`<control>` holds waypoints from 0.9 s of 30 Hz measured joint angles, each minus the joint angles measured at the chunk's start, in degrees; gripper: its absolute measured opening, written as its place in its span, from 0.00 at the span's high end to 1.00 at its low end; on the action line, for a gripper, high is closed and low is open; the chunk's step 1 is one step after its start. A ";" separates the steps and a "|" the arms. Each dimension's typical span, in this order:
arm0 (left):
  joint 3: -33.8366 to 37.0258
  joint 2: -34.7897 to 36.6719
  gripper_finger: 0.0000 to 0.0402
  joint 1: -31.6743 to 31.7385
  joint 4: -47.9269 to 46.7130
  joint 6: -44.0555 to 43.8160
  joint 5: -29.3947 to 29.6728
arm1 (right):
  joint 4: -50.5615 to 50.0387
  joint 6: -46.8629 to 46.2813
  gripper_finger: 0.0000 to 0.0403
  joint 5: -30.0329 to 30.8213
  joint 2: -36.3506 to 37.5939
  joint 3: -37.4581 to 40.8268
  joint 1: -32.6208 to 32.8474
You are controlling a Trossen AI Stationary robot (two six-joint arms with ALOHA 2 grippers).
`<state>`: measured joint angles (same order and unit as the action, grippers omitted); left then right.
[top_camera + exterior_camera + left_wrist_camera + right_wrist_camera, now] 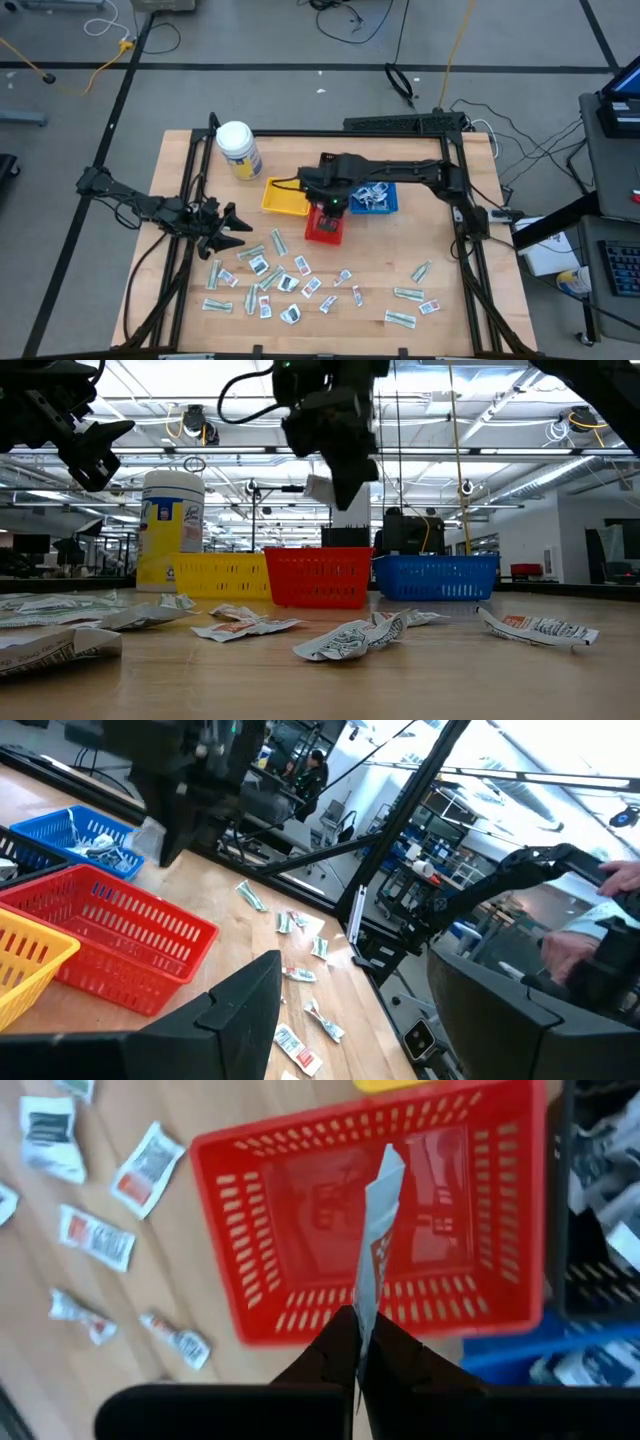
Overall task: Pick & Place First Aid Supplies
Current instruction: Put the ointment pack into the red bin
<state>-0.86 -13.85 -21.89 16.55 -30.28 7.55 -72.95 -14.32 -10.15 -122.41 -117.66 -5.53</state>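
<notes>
right tool (358, 1342) pinching a pale wrapper (378, 1230), long axis sticking out sideways over the red tray (240, 1230); left tool (232, 229) spread wide at nine o'clock.

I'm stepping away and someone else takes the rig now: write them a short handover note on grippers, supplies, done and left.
Right gripper: shut on a packet, held above the red tray, not yet released.
Left gripper: open, holding nothing, waiting at the table's left side.
Done: several packets lie in the blue tray; the red tray looks empty.
Left: drop the held packet, then sort the many loose packets spread across the front of the table.
</notes>
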 joint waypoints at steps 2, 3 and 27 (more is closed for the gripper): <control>0.00 0.00 0.36 0.00 -0.01 0.00 0.00 | 1.44 -0.02 1.00 1.36 -0.73 0.04 0.37; 0.00 0.00 0.36 0.00 -0.01 0.00 0.00 | 2.23 -0.03 1.00 2.49 -1.18 0.04 0.57; 0.00 -0.01 0.36 0.00 -0.02 0.00 -0.02 | 11.89 -1.51 0.79 1.07 -4.07 9.53 1.85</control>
<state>-0.86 -13.85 -21.89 16.53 -30.28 7.53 -61.05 -15.84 -9.08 -126.48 -108.14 -3.68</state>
